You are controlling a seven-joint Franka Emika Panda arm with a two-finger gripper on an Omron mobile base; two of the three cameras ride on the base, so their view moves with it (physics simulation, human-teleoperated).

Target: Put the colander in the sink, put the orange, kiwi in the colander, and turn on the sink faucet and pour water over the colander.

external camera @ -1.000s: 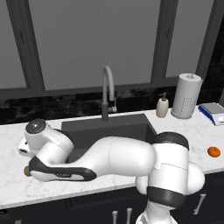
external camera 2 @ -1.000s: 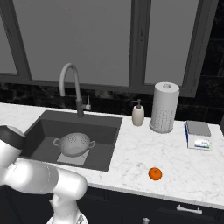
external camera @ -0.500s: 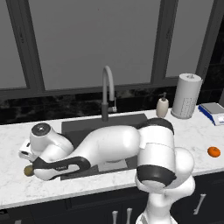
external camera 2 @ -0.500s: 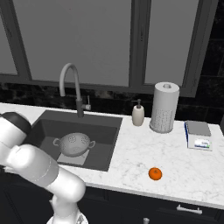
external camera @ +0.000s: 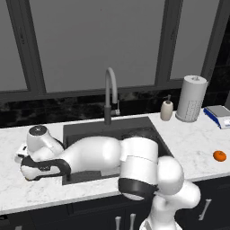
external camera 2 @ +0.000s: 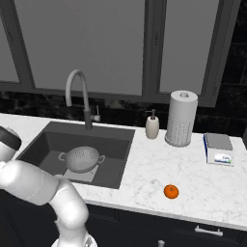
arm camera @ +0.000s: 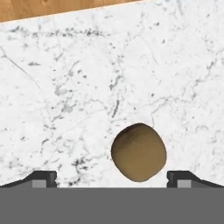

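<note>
A brown oval kiwi (arm camera: 138,152) lies on the white marble counter, right of centre between my open gripper (arm camera: 111,178), whose fingertips (arm camera: 43,178) stand apart on either side without touching it. My hand (external camera: 22,152) hangs low over the counter left of the sink (external camera: 90,128). The silver colander (external camera 2: 81,158) stands upright in the sink (external camera 2: 113,144), empty. The orange (external camera 2: 171,191) rests on the counter right of the sink, near the front edge, also seen as the orange (external camera: 219,156). The grey faucet (external camera 2: 79,94) arches over the basin from behind; no water shows.
A white soap dispenser (external camera 2: 152,126), a paper towel roll (external camera 2: 181,118) and a small scale (external camera 2: 218,148) stand on the counter to the right. My arm (external camera: 99,155) lies across the sink's front. A wooden strip (arm camera: 52,8) borders the marble beyond the kiwi.
My arm has swung further left and lower over the counter beside the sink. The kiwi that showed beside my hand is now covered by it in the left base view. Jaws stayed open.
</note>
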